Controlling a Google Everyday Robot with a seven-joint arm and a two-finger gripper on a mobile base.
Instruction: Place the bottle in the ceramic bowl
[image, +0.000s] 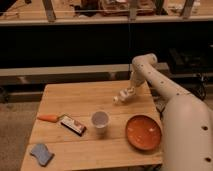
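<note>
- Across the lower half of the view stands the wooden bench (75, 100), which carries everything. The bare boards on its right side give a free path from the bottle to the bowl.
- Reaching in from the right, the white robot arm (165, 92) bends down to the far-right part of the bench.
- At the near right sits the ceramic bowl (142, 132), reddish-orange, wide, shallow and seemingly empty. It lies well apart from the bottle, so the carry should run toward the camera and slightly right, ending over the bowl's middle.
- Left of the bowl, a white cup (100, 120) stands upright near the bench's centre. It is the nearest obstacle, and keeping to its right avoids it.
- Further left lie a dark snack packet (73, 125), a blue sponge (41, 153) at the near-left corner, and an orange carrot-like item (48, 118). All three are off the route.
- The bottle (119, 98), small and pale, is at the tip of the arm on the far right, low over the boards.
- The tool (129, 93) sits right against the bottle. It is gripping the bottle, and the release should be low in the bowl because the bottle may roll.
</note>
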